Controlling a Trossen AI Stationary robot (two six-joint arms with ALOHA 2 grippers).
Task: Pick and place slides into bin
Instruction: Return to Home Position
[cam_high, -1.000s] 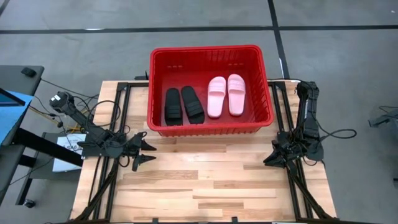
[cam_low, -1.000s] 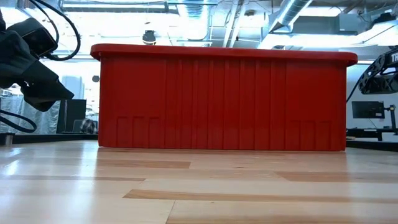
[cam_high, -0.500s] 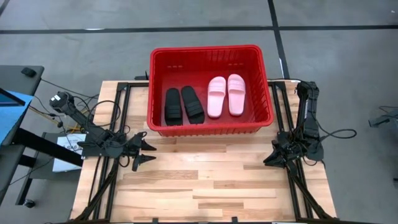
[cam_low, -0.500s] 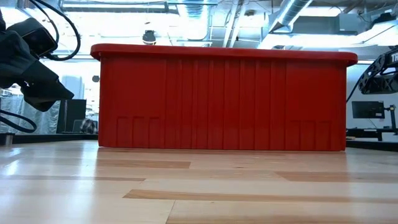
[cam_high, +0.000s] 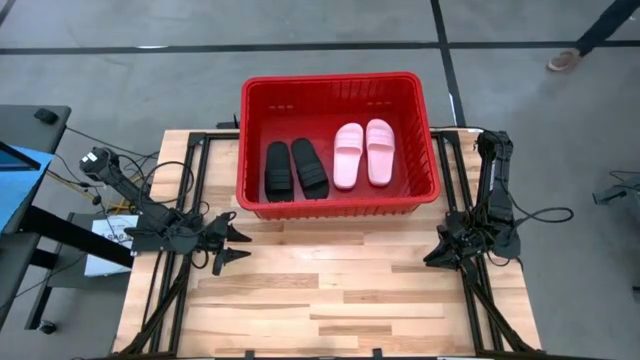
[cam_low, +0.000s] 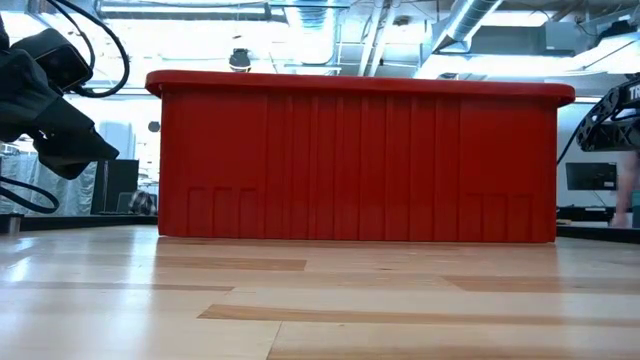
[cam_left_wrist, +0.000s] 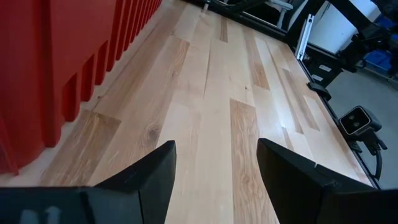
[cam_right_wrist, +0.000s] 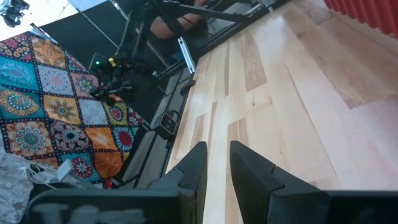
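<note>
New foot (cam_high: 565, 60) beyond table (cam_high: 330, 290); black slides (cam_high: 295, 168), pink slides (cam_high: 364, 153) inside bin (cam_high: 340, 80).

Low view: bin (cam_low: 358, 160) wall hides all four slides (cam_high: 349, 155). High view: person (cam_high: 592, 35) cut off by top edge, only a leg shows.

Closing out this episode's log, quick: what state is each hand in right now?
Left hand: open about halfway, holding nothing.
Right hand: open by a narrow gap, holding nothing.
</note>
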